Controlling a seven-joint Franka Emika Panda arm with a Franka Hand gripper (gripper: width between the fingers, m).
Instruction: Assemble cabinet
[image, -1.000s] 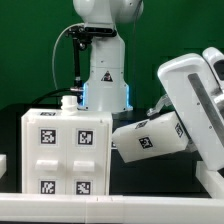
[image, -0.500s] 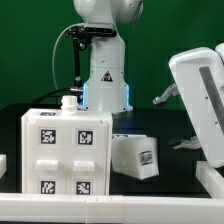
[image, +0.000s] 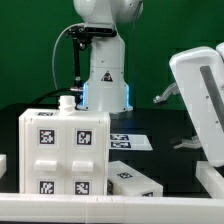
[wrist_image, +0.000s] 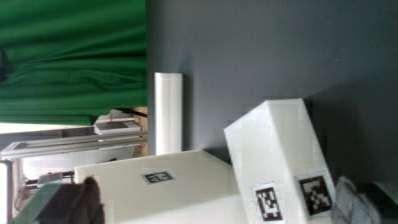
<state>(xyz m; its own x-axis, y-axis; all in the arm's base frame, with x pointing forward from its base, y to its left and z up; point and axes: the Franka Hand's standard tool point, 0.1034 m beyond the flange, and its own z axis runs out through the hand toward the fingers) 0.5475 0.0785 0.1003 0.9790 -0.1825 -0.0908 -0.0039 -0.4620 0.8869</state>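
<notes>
The big white cabinet body stands at the exterior view's left, with several marker tags on its front and a small white knob on top. A smaller white cabinet piece lies flat on the black table beside it, tags up. In the wrist view the body and the smaller piece lie beyond my gripper. Its dark fingertips stand wide apart and hold nothing. In the exterior view the white arm is raised at the right with the gripper's fingers showing beside it.
The marker board lies flat on the table behind the smaller piece. The robot base stands at the back before a green curtain. A white rail runs along the table edge. Small white blocks sit at the front corners.
One second ago the smaller piece hung tilted in the air by the arm. It then dropped to the table and has now tipped over flat. The arm drew back to the right.
</notes>
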